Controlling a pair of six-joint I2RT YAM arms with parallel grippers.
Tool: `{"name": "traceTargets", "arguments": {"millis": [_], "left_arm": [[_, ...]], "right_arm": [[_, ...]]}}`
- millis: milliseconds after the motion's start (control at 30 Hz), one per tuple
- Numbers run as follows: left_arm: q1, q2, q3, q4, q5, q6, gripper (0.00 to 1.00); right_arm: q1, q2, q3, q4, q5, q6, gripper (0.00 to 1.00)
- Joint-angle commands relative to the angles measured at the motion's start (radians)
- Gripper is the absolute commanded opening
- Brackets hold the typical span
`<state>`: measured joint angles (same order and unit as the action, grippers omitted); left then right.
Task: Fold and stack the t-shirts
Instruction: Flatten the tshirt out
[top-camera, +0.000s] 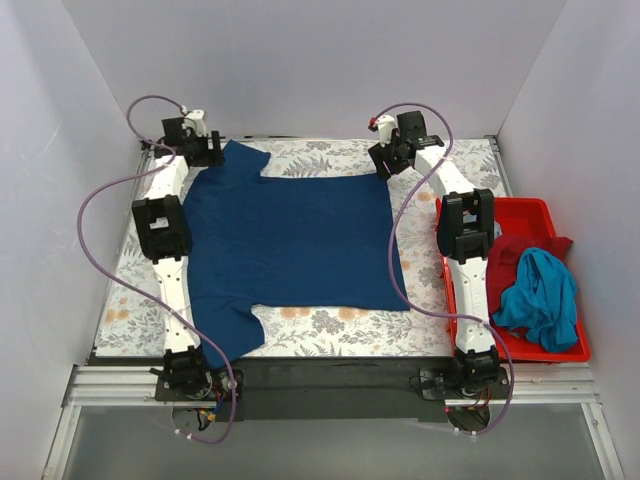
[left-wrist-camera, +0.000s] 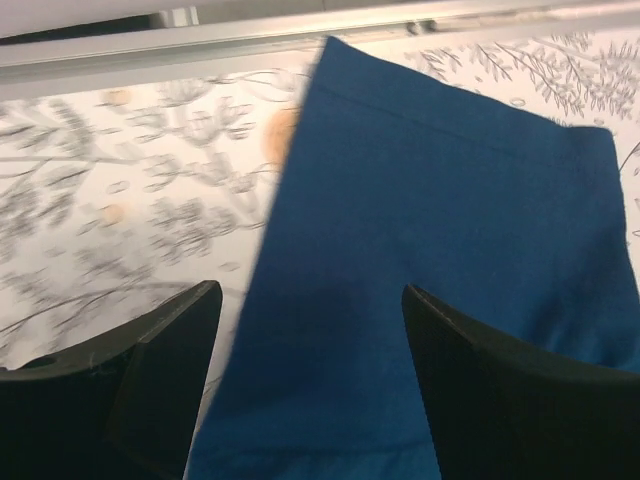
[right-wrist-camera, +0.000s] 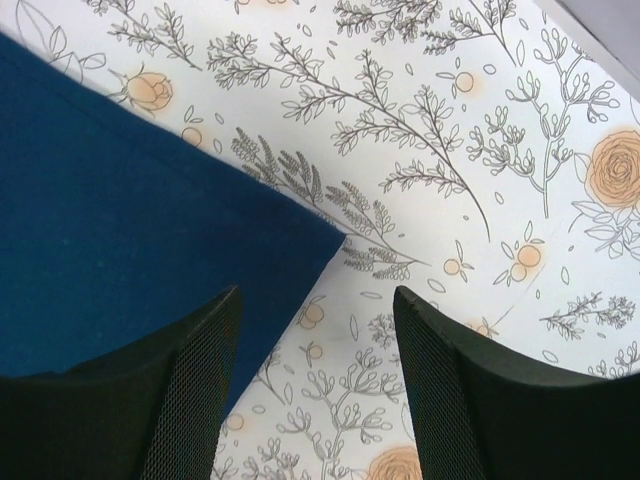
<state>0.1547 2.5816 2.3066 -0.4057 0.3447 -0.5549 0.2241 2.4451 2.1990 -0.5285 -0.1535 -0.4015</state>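
Over the far-left sleeve of the navy blue cloth t-shirt (top-camera: 290, 240), spread flat on the floral table cover (top-camera: 330, 325), the left gripper (left-wrist-camera: 310, 292) was held wide open, empty. At the shirt's far-right corner the right gripper (right-wrist-camera: 317, 295) was likewise parted on nothing. A pinch at both points was judged necessary to begin the first fold.

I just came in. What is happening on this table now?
Two robot arms are working on a blue shirt, which lies spread flat on the floral cover. Both reach to its far edge: the left pincer is open above a sleeve, and the right pincer is open at the shirt's far right corner. Neither holds cloth, and no fold is made yet. A teal shirt and a red shirt lie in the bin on the right.
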Motion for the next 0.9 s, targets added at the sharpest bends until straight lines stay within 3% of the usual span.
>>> {"name": "traceTargets", "arguments": {"millis": [0,400,567,767,867], "left_arm": [[-0.041,0.006,0.034,0.065,-0.101,0.096,0.71],[-0.06,0.029,-0.016,0.064,-0.174,0.199,0.65],[-0.06,0.017,-0.016,0.065,-0.162,0.187,0.65],[-0.04,-0.008,-0.012,0.097,-0.153,0.135,0.65],[-0.035,-0.015,-0.003,0.102,-0.144,0.131,0.66]], "right_arm": [[-0.006,0.026,0.011,0.084,-0.003,0.009,0.68],[-0.005,0.075,0.013,0.14,-0.041,-0.04,0.74],[-0.006,0.098,0.005,0.147,-0.061,-0.06,0.69],[-0.006,0.101,-0.022,0.145,-0.104,-0.079,0.5],[-0.005,0.101,-0.035,0.144,-0.113,-0.099,0.26]]}}
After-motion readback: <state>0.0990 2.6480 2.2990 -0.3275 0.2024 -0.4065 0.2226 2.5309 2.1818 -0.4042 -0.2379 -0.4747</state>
